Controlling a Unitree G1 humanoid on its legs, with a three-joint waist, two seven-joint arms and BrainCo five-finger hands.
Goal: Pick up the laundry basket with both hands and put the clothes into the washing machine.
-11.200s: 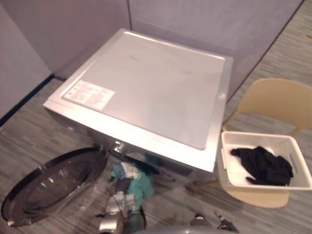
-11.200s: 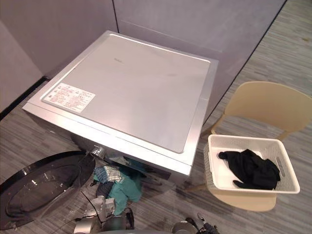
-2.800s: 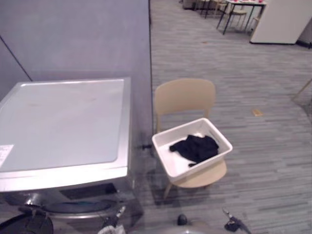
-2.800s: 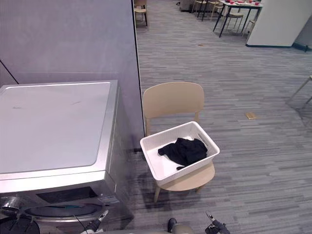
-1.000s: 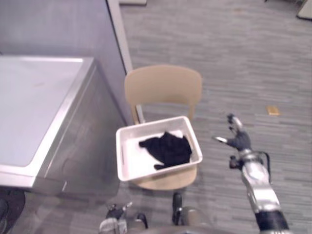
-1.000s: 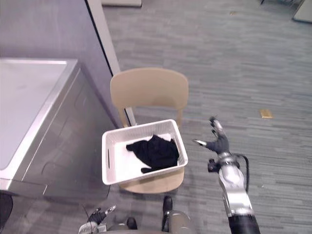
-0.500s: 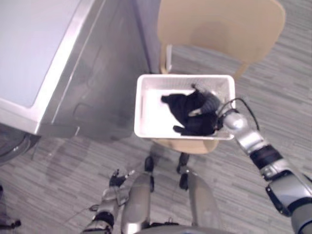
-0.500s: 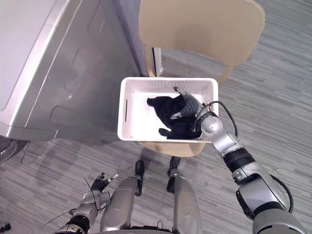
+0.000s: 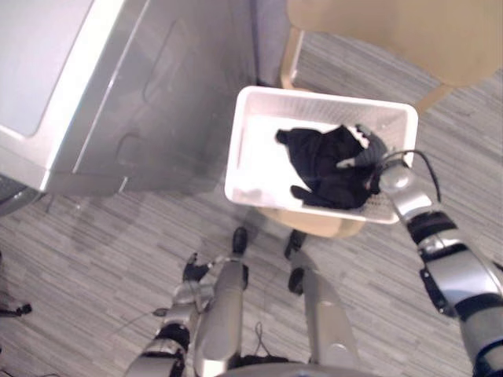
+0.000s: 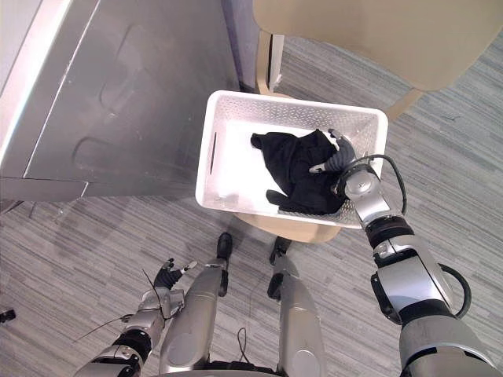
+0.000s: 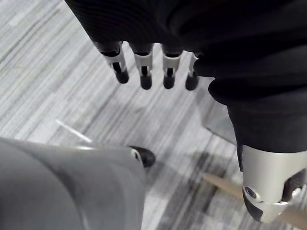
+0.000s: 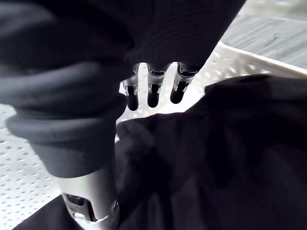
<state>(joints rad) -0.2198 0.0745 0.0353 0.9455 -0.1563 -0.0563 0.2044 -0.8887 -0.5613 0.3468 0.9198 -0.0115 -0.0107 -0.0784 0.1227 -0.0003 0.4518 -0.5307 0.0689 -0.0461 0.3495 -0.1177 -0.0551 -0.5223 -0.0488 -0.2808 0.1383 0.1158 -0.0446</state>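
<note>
A white perforated laundry basket [image 10: 211, 157] rests on the seat of a beige chair [image 10: 377, 31]. A black garment [image 10: 291, 169] lies crumpled in it, toward its right side. My right hand [image 10: 338, 161] reaches into the basket from the right and hovers on or just over the garment, fingers [image 12: 153, 93] straight and open above the black cloth [image 12: 216, 143]. My left hand [image 10: 161, 284] hangs low at the lower left, well clear of the basket. Its straight fingers [image 11: 144, 72] point at the floor and hold nothing.
The silver washing machine [image 10: 118, 102] stands just left of the basket, and its side panel faces the chair. Striped grey carpet [image 10: 456, 181] spreads around the chair to the right and in front.
The view has tilted down and closer over the basket. My right hand, already there a moment ago, still sits over the black garment in the basket.
</note>
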